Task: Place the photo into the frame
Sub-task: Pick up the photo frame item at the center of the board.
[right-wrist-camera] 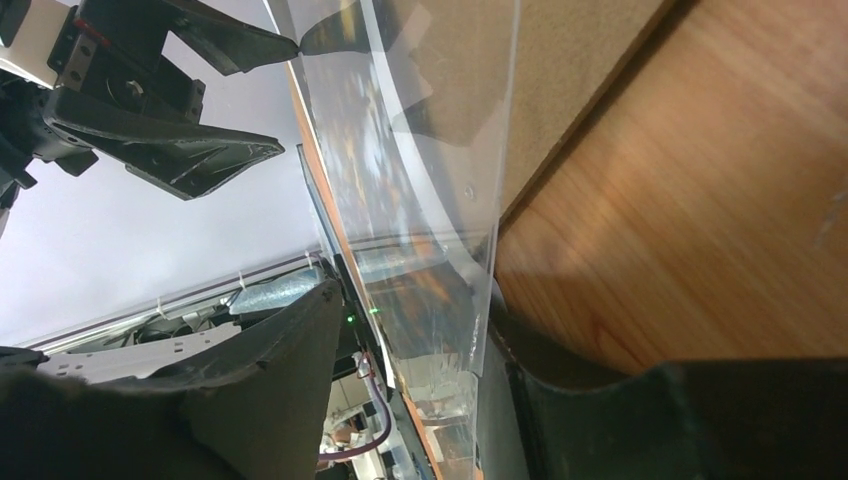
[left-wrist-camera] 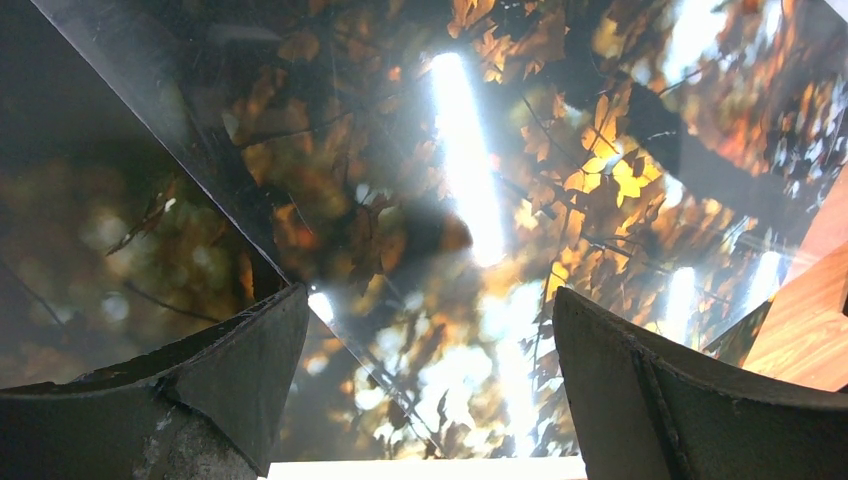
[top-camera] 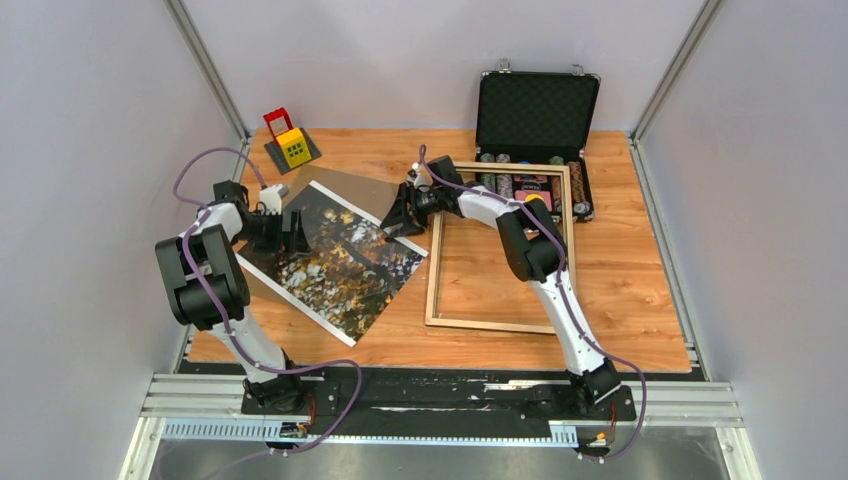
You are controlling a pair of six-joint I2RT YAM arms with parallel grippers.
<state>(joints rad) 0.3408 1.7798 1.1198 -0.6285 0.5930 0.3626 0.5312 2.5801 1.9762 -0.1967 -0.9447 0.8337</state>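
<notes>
Pick-up step, I'd say: the right tool (top-camera: 395,222) sits half spread astride the edge of the photo (top-camera: 340,265). The sheet curls up between its fingers with a gap on one side, so no pinch yet. The left tool (top-camera: 285,228) hovers fully spread above the print. The frame (top-camera: 436,270) lies flat on the desk (top-camera: 620,330) just to the right of the right tool. Next up: close.
</notes>
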